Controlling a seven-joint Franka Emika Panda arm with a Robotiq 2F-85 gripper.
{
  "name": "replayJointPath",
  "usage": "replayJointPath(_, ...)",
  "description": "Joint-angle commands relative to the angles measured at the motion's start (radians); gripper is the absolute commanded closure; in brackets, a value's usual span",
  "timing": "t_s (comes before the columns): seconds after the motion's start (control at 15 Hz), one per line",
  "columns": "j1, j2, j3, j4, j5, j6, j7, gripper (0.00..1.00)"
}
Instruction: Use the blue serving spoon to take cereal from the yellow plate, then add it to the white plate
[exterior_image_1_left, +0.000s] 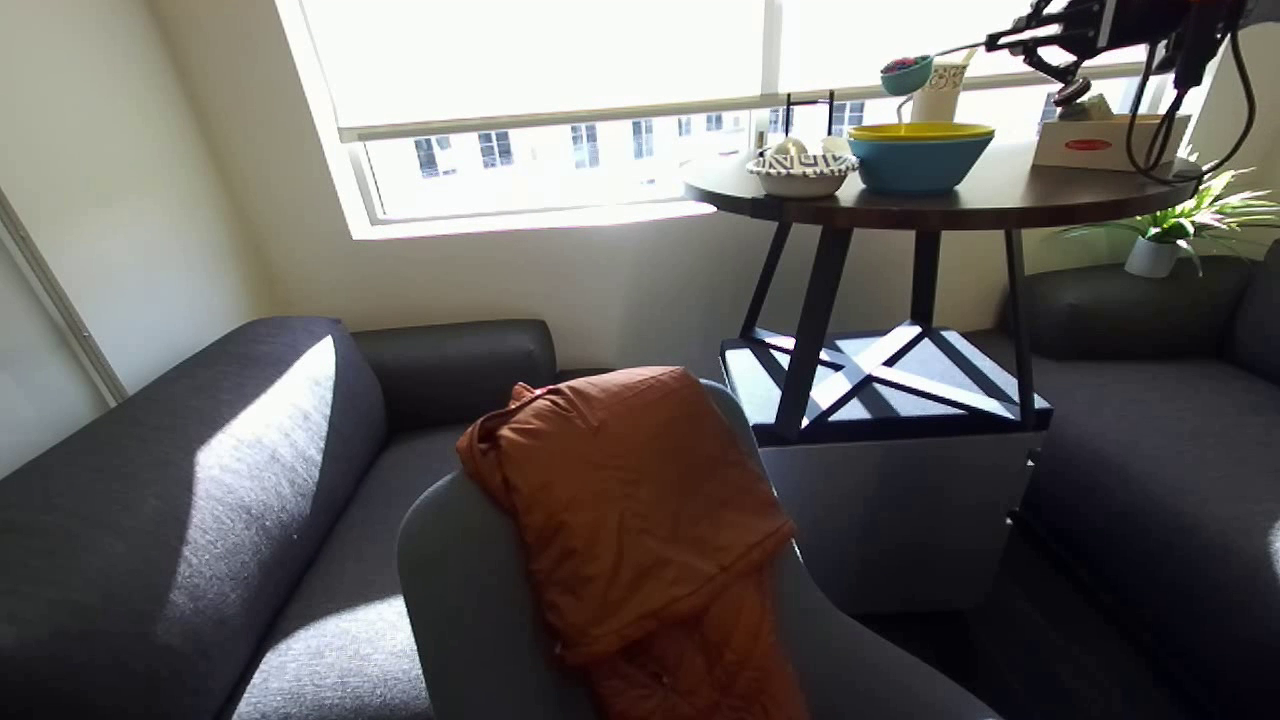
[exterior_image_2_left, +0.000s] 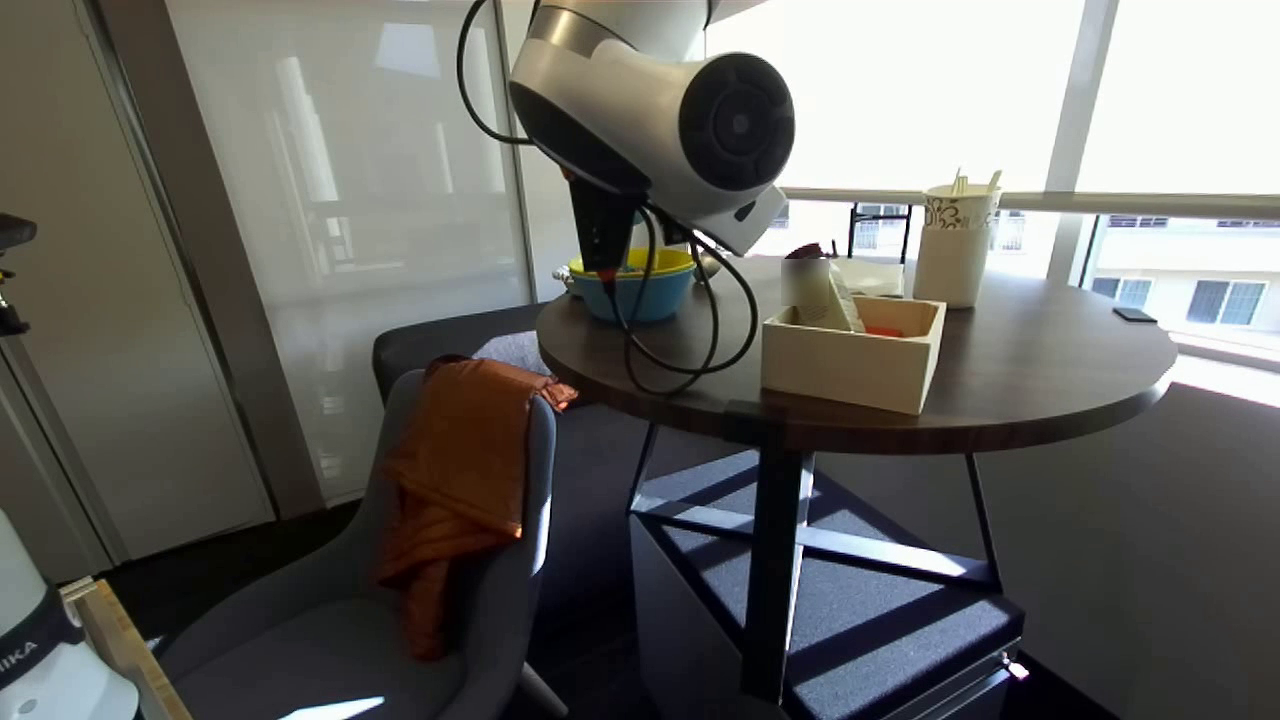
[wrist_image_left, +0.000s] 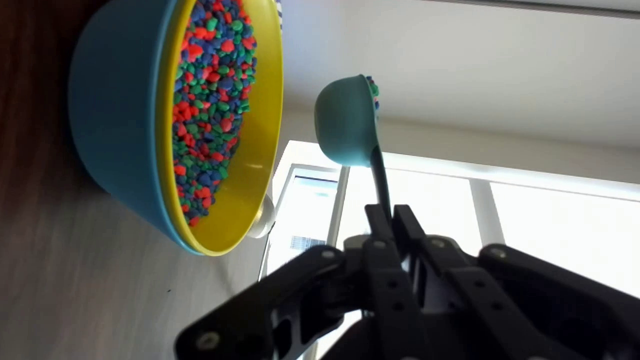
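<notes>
My gripper (exterior_image_1_left: 988, 43) is shut on the thin handle of the blue serving spoon (exterior_image_1_left: 907, 78), also in the wrist view, at the fingertips (wrist_image_left: 389, 215). The spoon's teal head (wrist_image_left: 346, 120) is raised above the yellow plate and holds red, green and blue bits. The yellow plate (exterior_image_1_left: 925, 131) sits in a blue outer bowl on the round table; the wrist view shows it (wrist_image_left: 262, 125) full of cereal bits. The white plate (exterior_image_1_left: 800, 186), low with a dark-patterned rim, stands beside it; the wrist view catches only its rim (wrist_image_left: 279, 16). The arm hides fingers and spoon in an exterior view.
A cream cup with utensils (exterior_image_2_left: 955, 250) and an open wooden box (exterior_image_2_left: 850, 368) stand on the round table (exterior_image_2_left: 1050, 370). Cables (exterior_image_2_left: 690, 370) hang in a loop under the wrist. A silvery round object (exterior_image_1_left: 790, 147) shows behind the blue bowl. A chair with an orange jacket (exterior_image_1_left: 640, 500) stands nearby.
</notes>
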Motion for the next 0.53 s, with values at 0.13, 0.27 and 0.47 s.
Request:
replayJointPath(0.13,0.028,-0.03,0.017,-0.014,0.04,-0.044,-0.018,0.98)
replayJointPath(0.27,0.04,-0.037,0.025,-0.016,0.033,-0.047,-0.02,0.98)
replayJointPath(0.47,0.061,-0.042,0.034,-0.015,0.028,-0.03,-0.011,0.98)
